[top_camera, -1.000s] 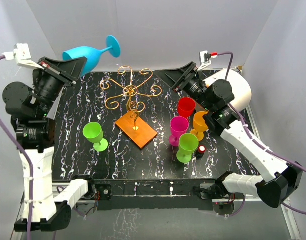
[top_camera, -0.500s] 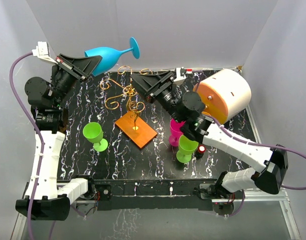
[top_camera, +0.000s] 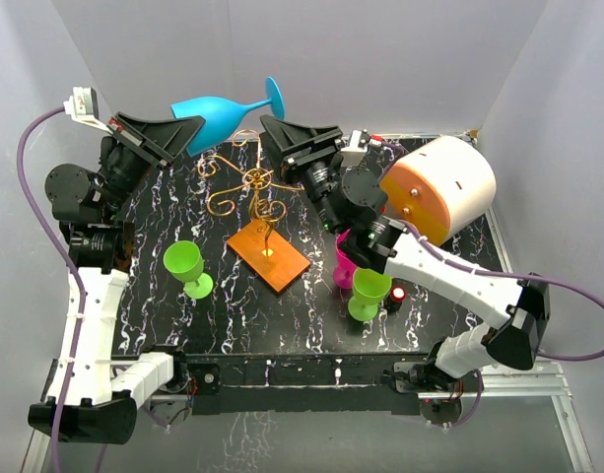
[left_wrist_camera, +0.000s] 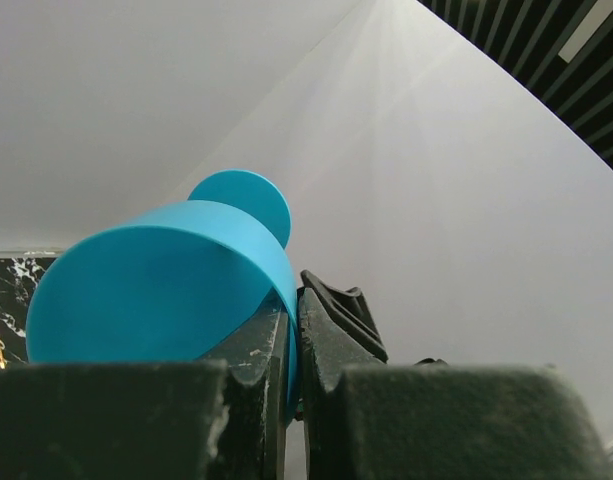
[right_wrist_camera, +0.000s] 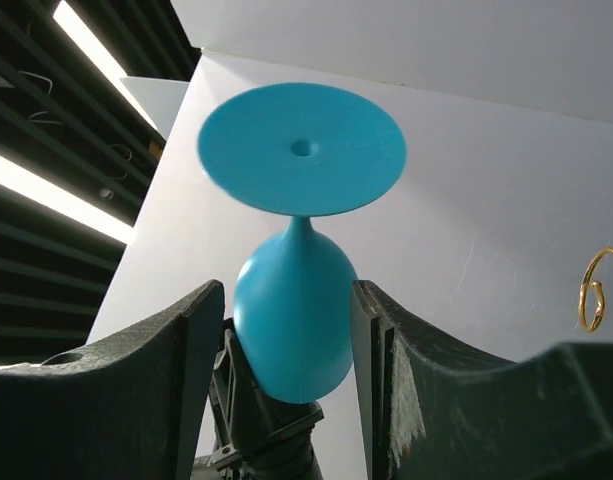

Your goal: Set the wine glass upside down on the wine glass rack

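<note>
The wine glass (top_camera: pixel 221 110) is light blue and lies nearly level in the air, foot (top_camera: pixel 275 99) pointing right, above the back of the wine glass rack (top_camera: pixel 254 181). My left gripper (top_camera: pixel 186 129) is shut on the bowl's rim wall (left_wrist_camera: pixel 286 330). The right gripper (top_camera: pixel 273 127) is open just right of the glass, below its foot. In the right wrist view the bowl (right_wrist_camera: pixel 294 320) shows between the fingers (right_wrist_camera: pixel 201 330), nearly filling the space. The rack's gold scroll arms stand on an orange-brown base (top_camera: pixel 270 254).
A green glass (top_camera: pixel 186 266) stands left of the rack's base. A magenta glass (top_camera: pixel 347 252), another green one (top_camera: pixel 369 290) and a small red-and-black object (top_camera: pixel 394 295) sit under my right arm. A big white and orange cylinder (top_camera: pixel 439 185) lies at the back right.
My right arm has swung left from the cluster of glasses up to the blue glass, its jaws narrowing. The left arm has carried the glass a little to the right.
</note>
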Tool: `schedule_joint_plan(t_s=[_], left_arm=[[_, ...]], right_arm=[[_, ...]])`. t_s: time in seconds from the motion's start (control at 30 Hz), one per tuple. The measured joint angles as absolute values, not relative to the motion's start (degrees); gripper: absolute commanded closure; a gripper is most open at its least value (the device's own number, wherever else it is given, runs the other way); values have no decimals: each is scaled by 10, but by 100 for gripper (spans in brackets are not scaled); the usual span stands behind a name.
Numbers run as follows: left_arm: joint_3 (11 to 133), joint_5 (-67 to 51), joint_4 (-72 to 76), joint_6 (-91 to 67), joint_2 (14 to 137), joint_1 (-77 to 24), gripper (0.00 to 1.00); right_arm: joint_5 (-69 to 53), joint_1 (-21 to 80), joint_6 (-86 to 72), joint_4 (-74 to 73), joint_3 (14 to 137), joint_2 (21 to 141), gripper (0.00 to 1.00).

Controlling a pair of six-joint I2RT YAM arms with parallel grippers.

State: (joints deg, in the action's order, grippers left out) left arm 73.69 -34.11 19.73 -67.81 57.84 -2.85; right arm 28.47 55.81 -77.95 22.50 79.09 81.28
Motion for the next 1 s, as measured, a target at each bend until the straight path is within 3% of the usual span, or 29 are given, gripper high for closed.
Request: schedule_joint_plan(t_s=[0.37, 0.53, 1.0], left_arm=[[730, -350, 195, -682, 567, -29, 100], [730, -352, 193, -682, 560, -29, 100], [711, -349, 206, -695, 548, -28, 99]], right_arm=[[298, 558, -802, 221, 834, 859, 52], [297, 558, -816, 221, 860, 875, 70], [291, 557, -834, 222, 876, 897, 100]])
